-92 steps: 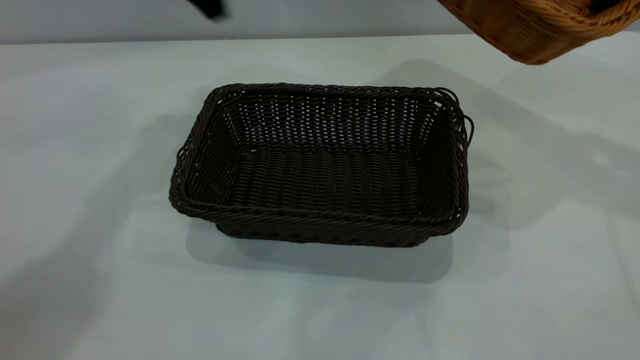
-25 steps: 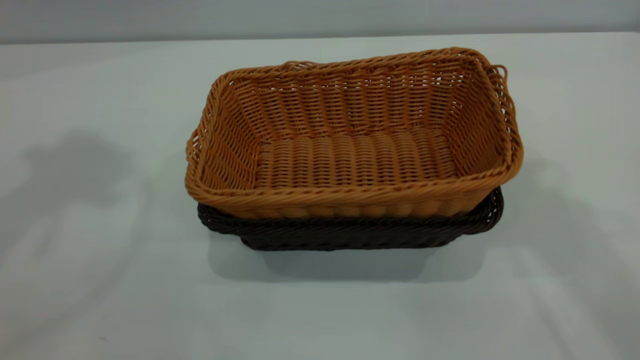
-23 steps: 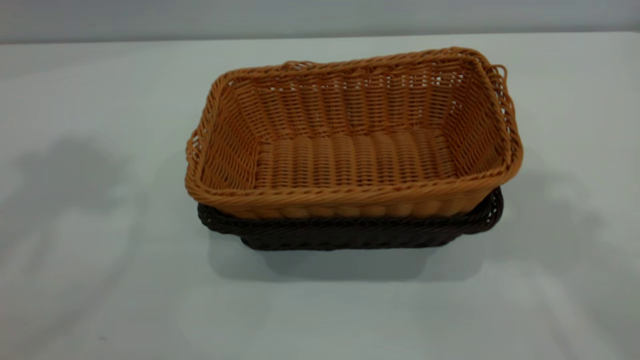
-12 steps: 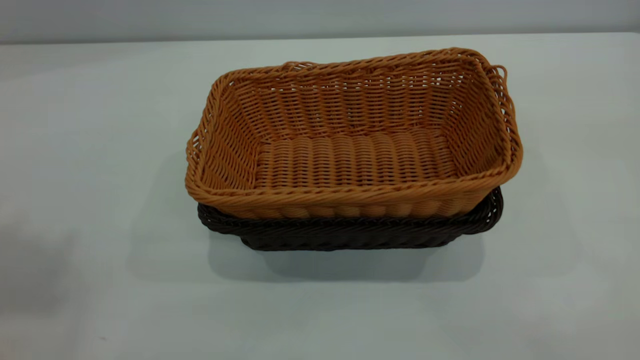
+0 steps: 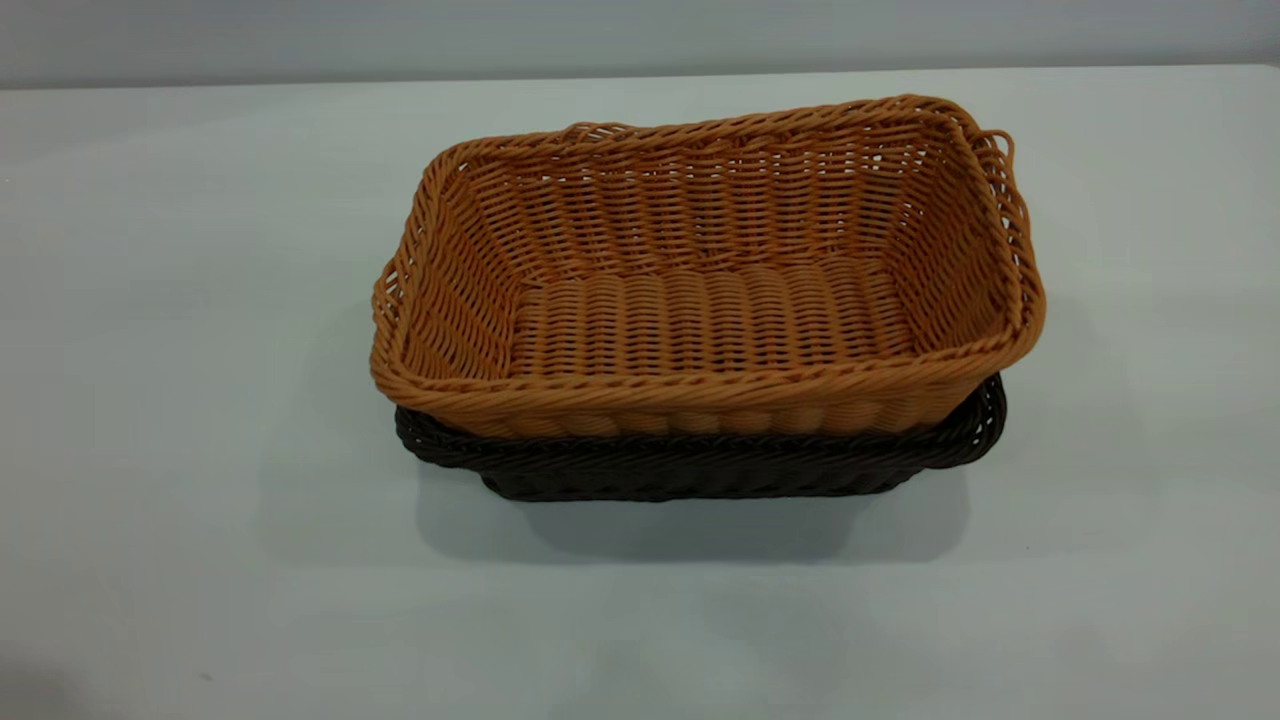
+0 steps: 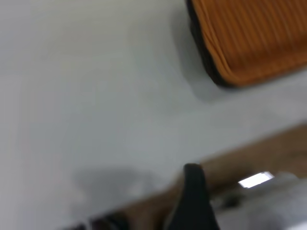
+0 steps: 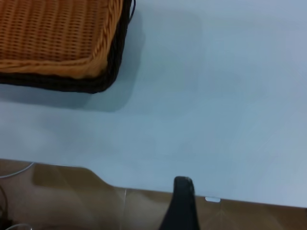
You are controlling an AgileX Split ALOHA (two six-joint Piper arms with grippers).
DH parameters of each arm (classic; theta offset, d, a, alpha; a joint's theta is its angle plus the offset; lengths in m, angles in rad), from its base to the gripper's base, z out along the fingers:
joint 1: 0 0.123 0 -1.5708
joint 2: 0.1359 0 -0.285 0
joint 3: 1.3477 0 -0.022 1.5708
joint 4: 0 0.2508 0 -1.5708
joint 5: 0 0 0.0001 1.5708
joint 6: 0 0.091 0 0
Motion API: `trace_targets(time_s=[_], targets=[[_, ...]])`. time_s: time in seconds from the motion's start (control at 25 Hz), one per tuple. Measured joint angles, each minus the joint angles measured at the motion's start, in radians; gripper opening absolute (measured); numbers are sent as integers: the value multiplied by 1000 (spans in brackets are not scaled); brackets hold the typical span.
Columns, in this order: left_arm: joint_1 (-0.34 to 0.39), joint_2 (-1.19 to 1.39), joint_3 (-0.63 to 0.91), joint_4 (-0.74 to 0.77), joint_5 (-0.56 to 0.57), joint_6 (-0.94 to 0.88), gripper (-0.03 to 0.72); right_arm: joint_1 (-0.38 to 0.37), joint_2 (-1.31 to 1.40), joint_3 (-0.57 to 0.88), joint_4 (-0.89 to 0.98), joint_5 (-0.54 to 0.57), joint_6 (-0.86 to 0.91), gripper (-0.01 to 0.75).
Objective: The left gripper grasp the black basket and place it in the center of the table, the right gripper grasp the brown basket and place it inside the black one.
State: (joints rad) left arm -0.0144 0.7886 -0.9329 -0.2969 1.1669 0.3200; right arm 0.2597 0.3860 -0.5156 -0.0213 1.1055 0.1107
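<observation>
The brown basket (image 5: 710, 320) sits nested inside the black basket (image 5: 700, 468) in the middle of the table (image 5: 180, 300), tilted slightly with its right end higher. Only the black basket's rim and front wall show below it. Neither gripper is in the exterior view. In the left wrist view my left gripper (image 6: 193, 203) is a dark shape over the table's edge, far from the stacked baskets (image 6: 254, 38). In the right wrist view my right gripper (image 7: 182, 206) is likewise at the table's edge, apart from the brown basket (image 7: 48, 33) and the black rim (image 7: 111, 76).
The white tabletop surrounds the baskets on all sides. A brown floor (image 7: 72, 201) shows beyond the table's edge in both wrist views. A grey wall (image 5: 640, 35) runs along the table's far side.
3.7 s ago the black basket stood empty and the brown one hung at the upper right. Now it lies inside. Over the last second an arm shadow has moved to the table's near left corner.
</observation>
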Motion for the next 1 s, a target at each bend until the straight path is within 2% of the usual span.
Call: trace_targets(time_s=[0.2,0.4,0.52,0.76,1.0], targets=[[0,-165,265,-32,-1,-2,516,0,0,23,6,-37,-7,565],[0,-319,429,-28,-26,-4,516,0,0,45,21,-5,-11,565],[0,-405,441,-2,-34,-4,516,0,0,52,21,2,-14,565],[0,-542,444,175,-45,-81,516,0,0,53,21,5,-15,565],[0,-635,444,204,-47,-124,516,0,0,53,21,5,-16,565]])
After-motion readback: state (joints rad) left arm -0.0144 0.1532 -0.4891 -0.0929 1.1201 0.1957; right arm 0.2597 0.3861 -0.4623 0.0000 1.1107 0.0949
